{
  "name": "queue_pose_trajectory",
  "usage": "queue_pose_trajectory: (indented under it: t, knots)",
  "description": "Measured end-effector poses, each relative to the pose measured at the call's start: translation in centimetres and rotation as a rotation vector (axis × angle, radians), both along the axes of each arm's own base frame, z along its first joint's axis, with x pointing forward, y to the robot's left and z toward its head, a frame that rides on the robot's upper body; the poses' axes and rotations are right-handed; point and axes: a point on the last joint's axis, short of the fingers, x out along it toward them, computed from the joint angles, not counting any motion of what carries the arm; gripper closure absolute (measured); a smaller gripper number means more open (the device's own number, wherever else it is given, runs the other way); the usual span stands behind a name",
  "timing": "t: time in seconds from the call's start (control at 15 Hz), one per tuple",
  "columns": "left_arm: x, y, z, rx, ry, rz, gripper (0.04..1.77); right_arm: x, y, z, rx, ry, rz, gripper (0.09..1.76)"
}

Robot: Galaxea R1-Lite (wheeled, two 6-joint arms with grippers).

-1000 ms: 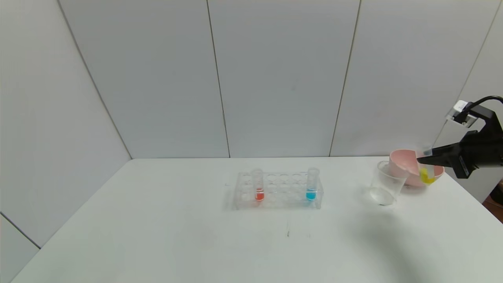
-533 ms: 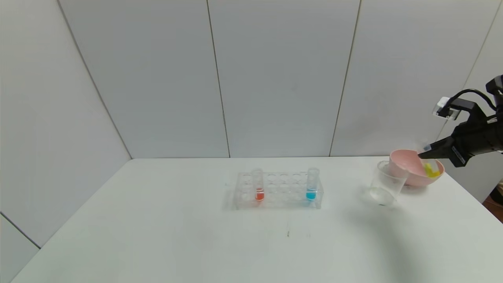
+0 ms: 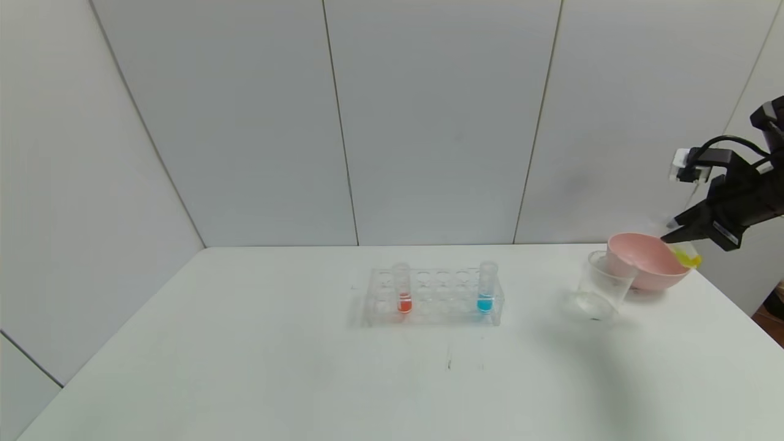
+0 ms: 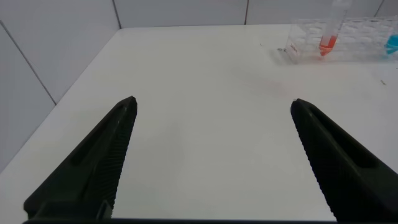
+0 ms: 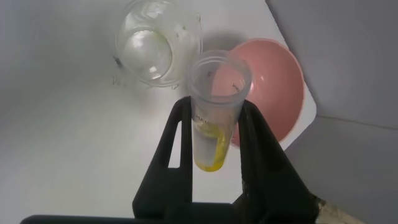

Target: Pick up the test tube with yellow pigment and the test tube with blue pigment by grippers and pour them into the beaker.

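Right now your right end effector [image 3: 677, 236] grips the clear yellow-pigment test tube [image 5: 211, 121], tilted above the pink bowl [image 3: 643, 266]; the clear tapered beaker [image 3: 603, 285] sits left and nearer.

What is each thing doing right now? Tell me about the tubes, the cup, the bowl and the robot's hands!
Test tube with yellow pigment: held, tilted, above the bowl.
Test tube with blue pigment: upright in the rack.
Orange-red tube: upright in the rack.
Rack: on the table.
Beaker: upright, no colour inside.
Pink bowl: upright beside the beaker.
Right gripper: jaws shut on the yellow tube.
Left gripper: jaws open, holding nothing.
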Motion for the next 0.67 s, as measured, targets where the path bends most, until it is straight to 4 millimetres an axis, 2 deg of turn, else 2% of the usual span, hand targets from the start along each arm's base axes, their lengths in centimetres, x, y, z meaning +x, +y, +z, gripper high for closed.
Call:
queue_pose_trajectory:
  t: [0.47,0.67]
  knots:
    - [0.0,0.0,0.0,0.0,0.0,0.0,0.05,1.3,0.3,-1.6,-0.195,0.047,0.038,1.34]
    - [0.0,0.0,0.0,0.0,0.0,0.0,0.05,1.6,1.3,-1.9,-0.233,0.059,0.06,1.34]
